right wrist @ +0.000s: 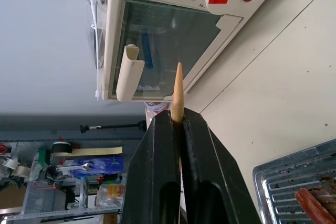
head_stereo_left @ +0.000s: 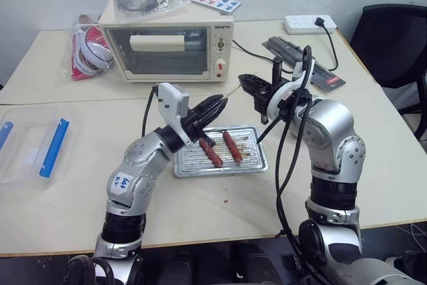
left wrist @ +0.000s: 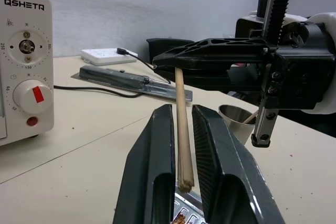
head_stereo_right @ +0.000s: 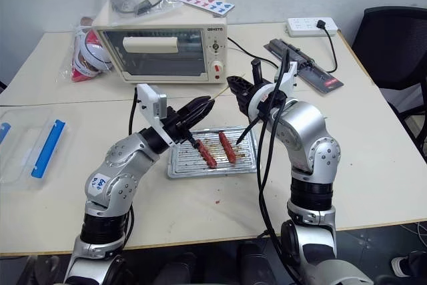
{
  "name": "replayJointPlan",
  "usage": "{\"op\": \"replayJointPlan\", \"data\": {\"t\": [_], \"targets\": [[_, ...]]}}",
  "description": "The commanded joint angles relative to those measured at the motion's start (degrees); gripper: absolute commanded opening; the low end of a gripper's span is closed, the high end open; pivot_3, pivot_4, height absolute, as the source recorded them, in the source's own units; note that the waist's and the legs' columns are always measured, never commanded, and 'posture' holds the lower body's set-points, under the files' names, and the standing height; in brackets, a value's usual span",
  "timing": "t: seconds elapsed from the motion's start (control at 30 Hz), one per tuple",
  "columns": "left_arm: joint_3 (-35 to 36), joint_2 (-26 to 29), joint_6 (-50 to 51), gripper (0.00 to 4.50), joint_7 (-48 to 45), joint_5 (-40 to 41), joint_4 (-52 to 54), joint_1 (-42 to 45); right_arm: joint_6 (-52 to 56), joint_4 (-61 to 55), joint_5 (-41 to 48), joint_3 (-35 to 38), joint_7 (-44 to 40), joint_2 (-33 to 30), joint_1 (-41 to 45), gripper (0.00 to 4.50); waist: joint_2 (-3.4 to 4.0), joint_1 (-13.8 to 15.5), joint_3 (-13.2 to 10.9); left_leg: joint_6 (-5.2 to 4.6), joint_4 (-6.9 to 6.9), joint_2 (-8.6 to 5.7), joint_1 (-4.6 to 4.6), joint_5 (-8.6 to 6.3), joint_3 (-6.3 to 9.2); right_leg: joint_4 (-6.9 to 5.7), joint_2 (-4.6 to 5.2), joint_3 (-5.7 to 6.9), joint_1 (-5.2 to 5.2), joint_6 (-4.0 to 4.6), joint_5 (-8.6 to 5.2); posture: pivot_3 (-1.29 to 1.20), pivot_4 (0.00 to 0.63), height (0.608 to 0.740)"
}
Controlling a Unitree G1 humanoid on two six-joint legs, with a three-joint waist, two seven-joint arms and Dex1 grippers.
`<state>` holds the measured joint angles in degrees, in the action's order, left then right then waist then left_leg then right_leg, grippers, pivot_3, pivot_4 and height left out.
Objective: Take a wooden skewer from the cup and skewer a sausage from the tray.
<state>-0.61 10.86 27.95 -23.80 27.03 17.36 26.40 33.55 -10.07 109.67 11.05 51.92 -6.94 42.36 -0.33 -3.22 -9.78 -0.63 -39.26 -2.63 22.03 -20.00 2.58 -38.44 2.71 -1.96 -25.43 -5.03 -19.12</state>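
Bright, even overhead light; soft shadows lie beneath the cream toaster oven (head_stereo_left: 167, 48); its glass door reflects faintly.

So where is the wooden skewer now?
The wooden skewer is above the tray, in front of the toaster oven, clamped by the right gripper, its lower end between the left gripper's fingers.

Pale wooden skewer (left wrist: 181, 129), reddish-brown sausages (head_stereo_left: 231, 145) on silvery ribbed tray (head_stereo_left: 257, 165), cream toaster oven (head_stereo_left: 167, 48), red-marked white knob (head_stereo_left: 221, 67).
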Motion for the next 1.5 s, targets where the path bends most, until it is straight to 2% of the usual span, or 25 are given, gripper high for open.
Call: {"op": "replayJointPlan", "data": {"t": [0.03,0.8,0.93,1.23,1.37,1.43,1.47,1.5], "targets": [[-0.3,-0.2,-1.3,0.64,-0.2,-0.4,0.9,1.0,-0.8,-2.7,1.3,-0.5,-0.7,-0.2,1.6,0.0,0.0,0.0,0.0,0.0,0.0,0.0,0.0,0.0,0.0,0.0,0.0,0.0,0.0,0.0,0.0,0.0,0.15,0.74],[0.8,-0.2,-1.2,0.64,0.0,0.4,0.6,2.4,-1.3,-2.8,1.7,-1.4,-1.7,-1.8,0.9,0.0,0.0,0.0,0.0,0.0,-0.02,0.0,0.03,0.0,0.01,0.01,0.0,0.02,0.0,0.0,0.0,0.0,0.15,0.74],[0.9,-0.8,-1.3,0.01,0.0,1.0,0.6,2.2,-1.6,-3.2,1.9,-1.5,-1.2,-1.7,1.0,0.0,0.0,0.0,0.0,0.0,-0.02,0.0,0.03,0.0,0.01,0.01,0.0,0.02,0.0,0.0,0.0,0.0,0.15,0.74],[1.6,-0.6,-1.3,0.01,0.5,0.4,-0.3,2.9,-1.7,-3.2,1.9,-1.8,-2.0,-1.8,0.9,0.0,0.0,0.0,0.0,0.0,-0.03,0.0,0.03,0.0,0.01,0.01,0.0,0.02,0.0,0.0,0.0,0.0,0.15,0.74],[2.1,0.0,-1.4,0.0,0.5,0.0,-1.1,3.7,-1.9,-3.2,2.3,-1.9,-2.0,-1.7,0.9,0.85,0.0,0.0,0.0,0.0,-0.03,0.0,0.03,0.0,0.01,0.01,0.0,0.02,0.0,0.0,0.0,0.0,0.15,0.74],[2.6,0.4,-1.4,0.0,0.2,0.0,-1.5,4.0,-0.9,-2.9,1.8,-2.1,-3.0,-2.7,1.1,1.41,0.0,0.0,0.0,0.0,-0.03,0.0,0.03,0.0,0.01,0.01,0.0,0.02,0.0,0.0,0.0,0.0,0.15,0.74],[2.7,0.7,-1.5,0.0,0.0,0.0,-1.7,4.1,-0.4,-2.7,1.6,-2.3,-3.2,-3.2,1.2,1.61,0.0,0.0,0.0,0.0,-0.03,0.0,0.03,0.0,0.01,0.01,0.0,0.02,0.0,0.0,0.0,0.0,0.15,0.74],[2.8,1.0,-1.5,0.0,-0.3,0.0,-1.8,4.2,-0.1,-2.5,1.5,-2.3,-3.2,-3.6,1.2,1.61,0.0,0.0,0.0,0.0,-0.03,0.0,0.04,0.0,0.01,0.01,0.0,0.02,-0.01,0.0,0.0,0.0,0.15,0.74]]}}
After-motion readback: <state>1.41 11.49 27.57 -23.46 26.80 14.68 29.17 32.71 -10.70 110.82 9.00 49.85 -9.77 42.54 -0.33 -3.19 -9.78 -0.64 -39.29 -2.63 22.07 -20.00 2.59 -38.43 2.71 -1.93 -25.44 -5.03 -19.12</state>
